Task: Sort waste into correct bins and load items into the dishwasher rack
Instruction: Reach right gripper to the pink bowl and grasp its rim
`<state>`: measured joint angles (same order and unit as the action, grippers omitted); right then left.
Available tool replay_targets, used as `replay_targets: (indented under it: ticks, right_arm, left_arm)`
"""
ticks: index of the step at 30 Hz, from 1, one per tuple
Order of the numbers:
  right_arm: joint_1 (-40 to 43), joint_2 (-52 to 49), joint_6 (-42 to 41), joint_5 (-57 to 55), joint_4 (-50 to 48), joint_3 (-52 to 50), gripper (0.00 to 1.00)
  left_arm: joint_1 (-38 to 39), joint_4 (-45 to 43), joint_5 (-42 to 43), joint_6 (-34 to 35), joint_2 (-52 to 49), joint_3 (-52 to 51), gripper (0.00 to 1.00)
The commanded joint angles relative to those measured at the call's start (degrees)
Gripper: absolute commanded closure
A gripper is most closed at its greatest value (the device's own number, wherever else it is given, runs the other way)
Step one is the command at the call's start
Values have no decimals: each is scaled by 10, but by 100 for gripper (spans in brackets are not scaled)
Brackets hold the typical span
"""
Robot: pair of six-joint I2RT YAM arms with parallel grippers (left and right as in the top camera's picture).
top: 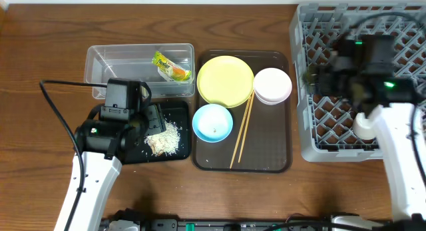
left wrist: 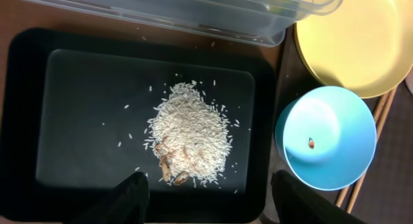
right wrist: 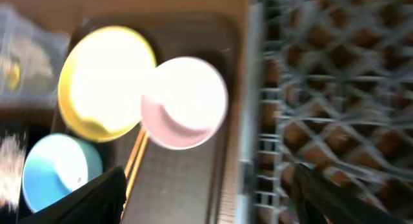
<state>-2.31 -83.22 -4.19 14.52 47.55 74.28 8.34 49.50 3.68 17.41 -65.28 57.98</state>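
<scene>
The rice-like food scraps (left wrist: 190,137) lie in the shallow black bin (left wrist: 26,108), also seen from overhead (top: 164,139). My left gripper (left wrist: 213,201) is open and empty above that bin's near edge (top: 148,122). The wrapper (top: 172,66) lies in the clear bin (top: 110,61). The yellow plate (top: 225,80), pinkish-white bowl (top: 272,85), blue bowl (top: 212,122) and chopsticks (top: 241,134) sit on the brown tray. My right gripper (right wrist: 213,198) is open and empty over the left wall of the grey rack (top: 303,118); its view is blurred. Nothing seems to stand in the rack. No napkin is in view.
The dark brown serving tray (top: 266,148) lies between the bins and the rack. A single scrap sits inside the blue bowl (left wrist: 326,137). A black cable (top: 60,111) runs from the left arm across the wooden table.
</scene>
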Motion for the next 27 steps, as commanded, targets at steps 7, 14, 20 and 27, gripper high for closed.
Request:
replay_targets:
  ticks: [7, 14, 20, 27]
  right_arm:
    - [-104, -98, -157, -123, 11, -2, 24]
    - [-140, -167, -257, -135, 10, -2, 25]
    - [-154, -220, -333, -186, 5, -2, 22]
    - [-156, -254, -361, -187, -41, -2, 27]
  left_arm:
    - [-3, 2, -16, 7, -3, 4, 35]
    - [-3, 2, -16, 7, -3, 4, 35]
    - [-3, 2, -16, 7, -3, 4, 34]
    - [-3, 2, -16, 7, -3, 4, 34]
